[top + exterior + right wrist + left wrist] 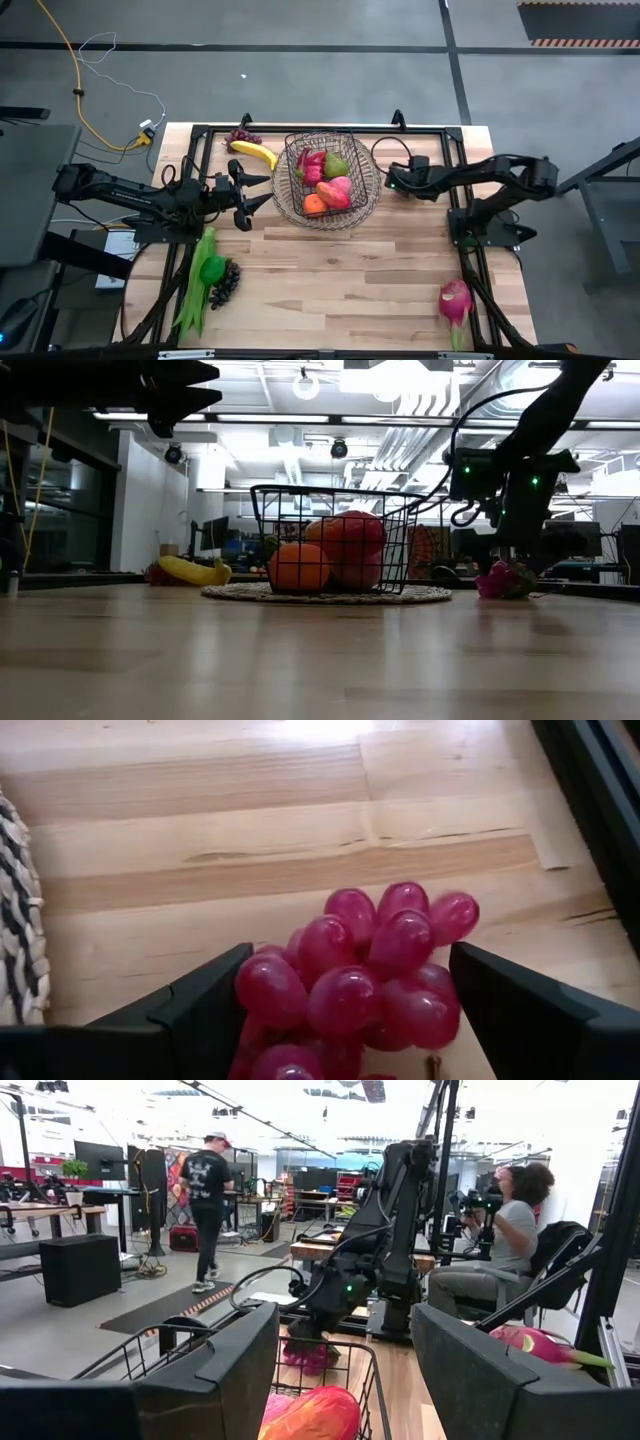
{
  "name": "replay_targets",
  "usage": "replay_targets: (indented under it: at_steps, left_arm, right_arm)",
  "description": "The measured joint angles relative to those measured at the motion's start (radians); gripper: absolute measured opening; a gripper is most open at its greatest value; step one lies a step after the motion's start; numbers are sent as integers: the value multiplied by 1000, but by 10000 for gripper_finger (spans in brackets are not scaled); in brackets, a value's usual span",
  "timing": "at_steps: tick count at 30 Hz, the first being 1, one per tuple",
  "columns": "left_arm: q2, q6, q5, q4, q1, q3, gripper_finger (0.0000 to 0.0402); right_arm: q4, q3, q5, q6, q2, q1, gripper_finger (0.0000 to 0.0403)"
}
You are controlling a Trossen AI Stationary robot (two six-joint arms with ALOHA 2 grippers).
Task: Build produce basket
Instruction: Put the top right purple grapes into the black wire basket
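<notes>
The right gripper (345, 1005) hangs low over the worktop (340, 280) just beside the round woven tray (372, 200), on the side away from the left arm. Its two dark fingers (190, 1005) stand wide apart, with a bunch of red grapes (360, 975) lying on the wood between them; the grapes fill most of the gap, but the fingers do not press on them, so nothing is gripped. In the low view the same grapes (503, 580) show as a pink cluster under this gripper (515, 555).

The basket (330, 182) sits on the woven tray between the two grippers, close to each. It already holds an orange (298, 567), a reddish-pink fruit (352, 548), a green pear (336, 165) and some dark red pieces.

The left gripper (262, 190) hovers above the worktop just beside the basket's rim, facing across it toward the right arm. Its fingers (230, 1370) are parted and hold nothing.

Just beyond the left gripper, toward the far edge of the worktop, lie a yellow banana (255, 153) and dark purple grapes (242, 137). On its near side, well apart, lie long green beans (195, 285), a green pepper (212, 268) and dark grapes (226, 283). A pink dragon fruit (455, 300) lies on the near side of the right gripper, well away from it.

A standing person (208, 1205) and a seated person (505, 1240) are in the room behind.
</notes>
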Motion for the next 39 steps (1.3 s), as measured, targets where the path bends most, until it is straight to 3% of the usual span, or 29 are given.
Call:
replay_targets:
  at_steps: [11,28,39]
  left_arm:
    - [0,0,0,0,0,0,217]
    - [0,0,0,0,0,0,217]
    - [0,0,0,0,0,0,217]
  right_arm:
    - [29,-1,-3,-2,25,0,308]
    - [31,-1,27,-3,25,0,175]
    - [-5,46,38,-119,-65,0,165]
